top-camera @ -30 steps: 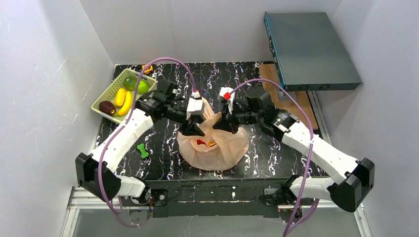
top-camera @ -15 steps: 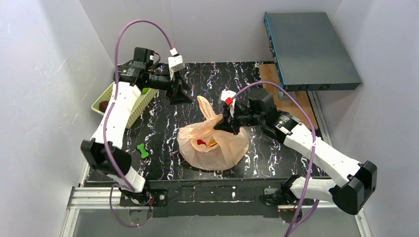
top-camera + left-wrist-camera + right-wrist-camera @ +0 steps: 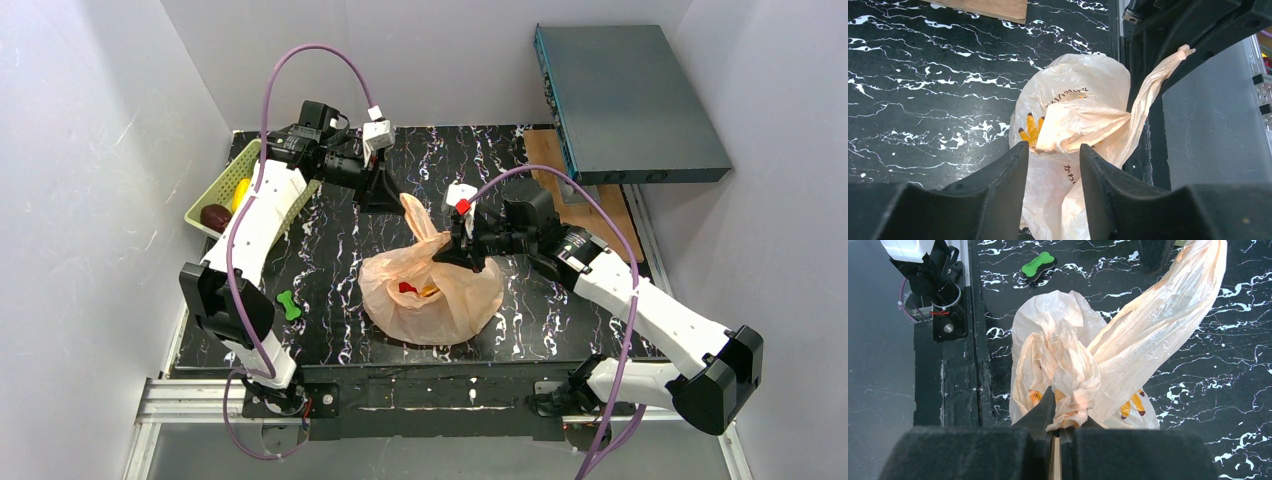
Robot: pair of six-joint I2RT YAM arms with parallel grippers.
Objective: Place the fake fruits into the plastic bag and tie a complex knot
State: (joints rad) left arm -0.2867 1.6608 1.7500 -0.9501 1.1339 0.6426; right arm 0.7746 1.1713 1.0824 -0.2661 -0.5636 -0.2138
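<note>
where the top external view applies, the plastic bag (image 3: 440, 300) sits slumped on the black marbled table (image 3: 330, 260), about midway between the two arms. a red fruit (image 3: 404, 288) and an orange fruit (image 3: 428, 292) show through its film. one free handle (image 3: 414, 215) stands up from the bag and leans toward the far left. the left gripper (image 3: 381, 200) hangs over the table just beyond that handle's tip, its fingertips at the handle. the right gripper (image 3: 452, 257) sits at the bag's upper right edge. a light green basket (image 3: 222, 185) at the far left holds a dark plum (image 3: 215, 216) and a yellow banana (image 3: 241, 194); the left arm hides part of the basket. a green bone-shaped toy (image 3: 289, 304) lies left of the bag, well apart from it. a flat blue-grey box (image 3: 630, 95) occupies the far right, with a wooden board (image 3: 545, 150) at its near left corner.

left wrist view: the left gripper's fingers (image 3: 998, 185) stand apart with the free handle's end between their tips. the bag lies beyond the gap and the film held by the right gripper trails to the upper right. yellow-orange marks with dark tips show on the film; fruit or print cannot be told.

right wrist view: the right gripper's fingers (image 3: 1040, 412) are clamped tight on a bunched twist (image 3: 1073, 380) of the bag's film. the free handle rises to the upper right, unheld.
</note>
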